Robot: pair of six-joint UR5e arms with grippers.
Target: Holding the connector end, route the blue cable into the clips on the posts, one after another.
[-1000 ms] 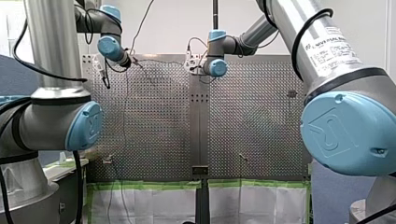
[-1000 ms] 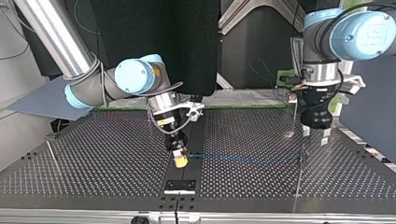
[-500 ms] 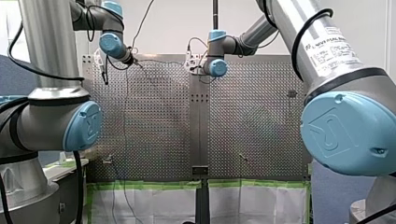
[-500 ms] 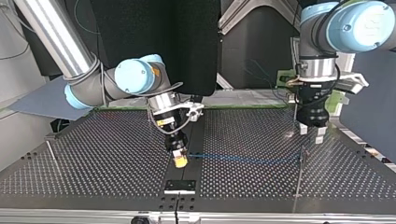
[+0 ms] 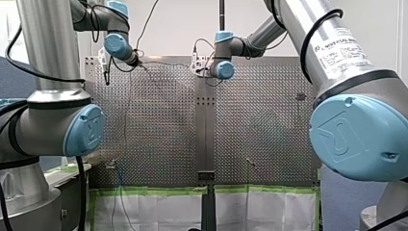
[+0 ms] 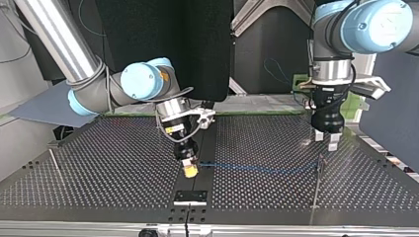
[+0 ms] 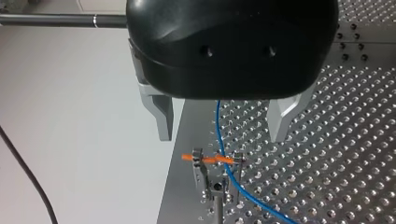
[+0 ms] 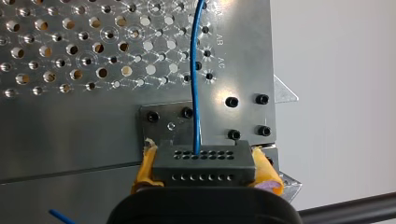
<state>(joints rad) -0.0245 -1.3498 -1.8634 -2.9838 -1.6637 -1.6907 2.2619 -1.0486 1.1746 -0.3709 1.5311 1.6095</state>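
Above clip post (image 7: 200,165) | left hand (image 6: 326,140) risen, fingers (image 7: 161,116) spread | right hand (image 6: 190,169) clamps connector (image 8: 204,163)

blue cable (image 8: 196,84), yellow pads (image 8: 144,168), perforated table (image 6: 123,163)

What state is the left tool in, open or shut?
Open. In the left wrist view the left tool has its fingers wide apart, gripping nothing; the blue cable passes between them toward the clip.

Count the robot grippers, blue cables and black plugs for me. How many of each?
Grippers: 2, my left gripper and my right gripper
Cables: 1, the thin blue cable
Connectors: 1, the black rectangular connector block
Total: 4
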